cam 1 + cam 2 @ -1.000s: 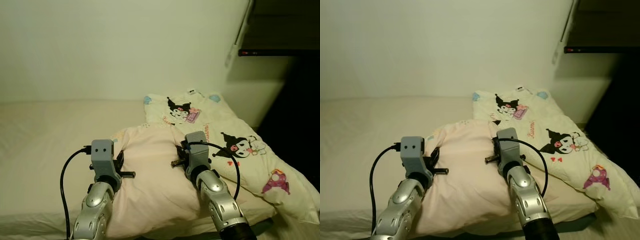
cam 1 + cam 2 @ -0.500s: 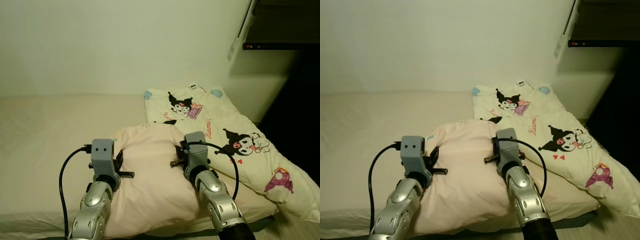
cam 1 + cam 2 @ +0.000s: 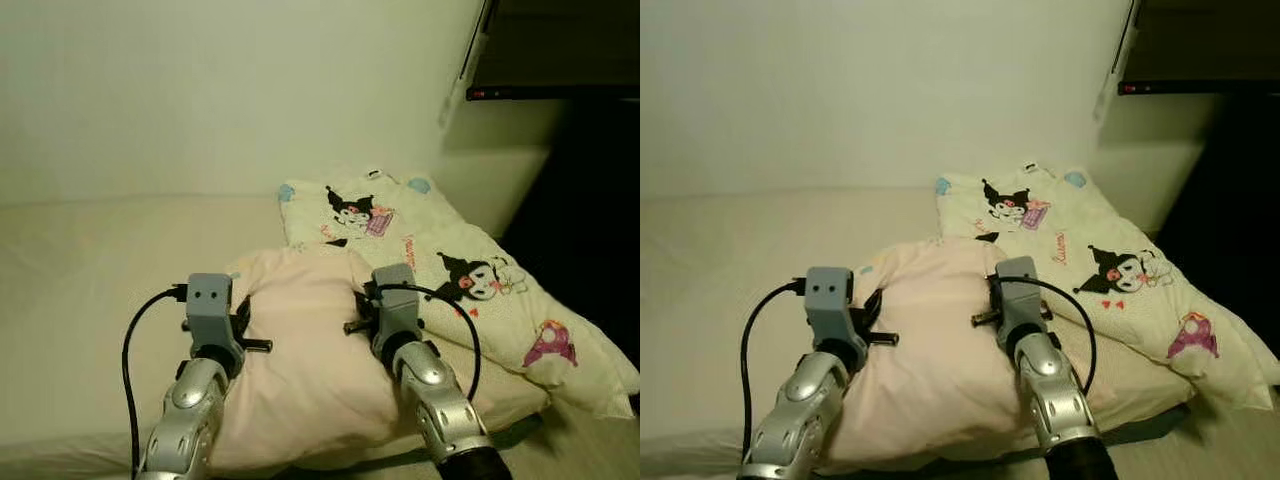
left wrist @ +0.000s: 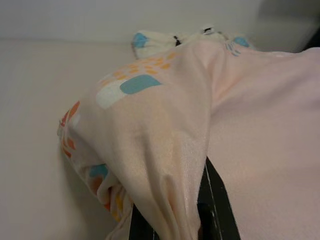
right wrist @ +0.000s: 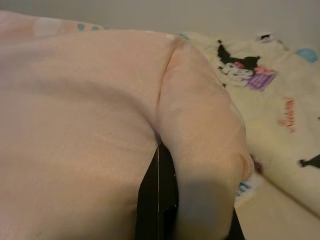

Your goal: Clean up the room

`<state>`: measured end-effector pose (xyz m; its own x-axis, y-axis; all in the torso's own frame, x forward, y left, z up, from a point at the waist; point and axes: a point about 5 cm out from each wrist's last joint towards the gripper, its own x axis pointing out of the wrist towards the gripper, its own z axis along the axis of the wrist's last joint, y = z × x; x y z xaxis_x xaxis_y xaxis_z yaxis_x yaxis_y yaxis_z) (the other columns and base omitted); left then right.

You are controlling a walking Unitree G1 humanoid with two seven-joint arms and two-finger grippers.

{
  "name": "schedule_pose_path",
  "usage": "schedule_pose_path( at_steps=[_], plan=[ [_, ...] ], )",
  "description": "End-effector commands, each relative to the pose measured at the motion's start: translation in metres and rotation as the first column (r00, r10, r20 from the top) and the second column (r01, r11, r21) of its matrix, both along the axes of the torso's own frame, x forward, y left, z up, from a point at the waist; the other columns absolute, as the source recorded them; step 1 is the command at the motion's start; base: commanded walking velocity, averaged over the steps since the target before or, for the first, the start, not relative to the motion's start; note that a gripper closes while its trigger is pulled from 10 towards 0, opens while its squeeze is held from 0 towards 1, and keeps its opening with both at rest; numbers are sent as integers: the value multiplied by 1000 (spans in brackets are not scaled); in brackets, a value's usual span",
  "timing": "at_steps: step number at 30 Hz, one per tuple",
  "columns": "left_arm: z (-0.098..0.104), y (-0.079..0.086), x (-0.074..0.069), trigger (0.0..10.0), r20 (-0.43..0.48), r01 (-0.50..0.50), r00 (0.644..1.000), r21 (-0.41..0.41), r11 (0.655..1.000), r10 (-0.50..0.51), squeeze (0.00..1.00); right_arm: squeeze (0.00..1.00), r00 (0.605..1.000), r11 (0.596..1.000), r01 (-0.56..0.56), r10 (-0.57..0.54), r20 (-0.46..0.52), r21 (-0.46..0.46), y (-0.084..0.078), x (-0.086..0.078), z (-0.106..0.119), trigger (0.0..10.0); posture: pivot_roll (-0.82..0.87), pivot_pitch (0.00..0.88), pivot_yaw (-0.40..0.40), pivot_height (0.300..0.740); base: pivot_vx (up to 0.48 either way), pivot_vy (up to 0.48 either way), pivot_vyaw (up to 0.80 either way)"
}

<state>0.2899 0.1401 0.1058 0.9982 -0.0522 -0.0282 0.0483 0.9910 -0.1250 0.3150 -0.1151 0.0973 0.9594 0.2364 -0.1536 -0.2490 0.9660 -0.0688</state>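
Both the left gripper (image 4: 172,220) and right gripper (image 5: 159,200) have jaws clenched on the pale pink soft pillow (image 3: 300,350), whose far right corner overlaps a cream cartoon-print duvet (image 3: 470,290) on the beige bed (image 3: 90,270).

- Left arm (image 3: 185,410): silver rounded segments, topped by a grey boxy wrist block (image 3: 209,305) with two small dark holes.
- Black cable (image 3: 133,360) loops off that block.
- Right arm (image 3: 435,405): same silver shell, grey block (image 3: 395,300), black cable (image 3: 462,320), dark cuff below.
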Motion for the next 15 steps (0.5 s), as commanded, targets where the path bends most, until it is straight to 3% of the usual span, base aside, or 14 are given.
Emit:
schedule_pose_path(
  at_steps=[1,15],
  plan=[
    [7,6,1,10000,39,-28,999,4,1000,28,0,0,998,999,44,-43,46,-16,-9,2,7,10000,-67,36,-60,740,0,480,0],
    [8,9,2,10000,41,-27,999,4,1000,27,0,0,998,999,45,-45,47,-11,-7,3,7,10000,-61,32,-54,740,0,480,0]
  ],
)
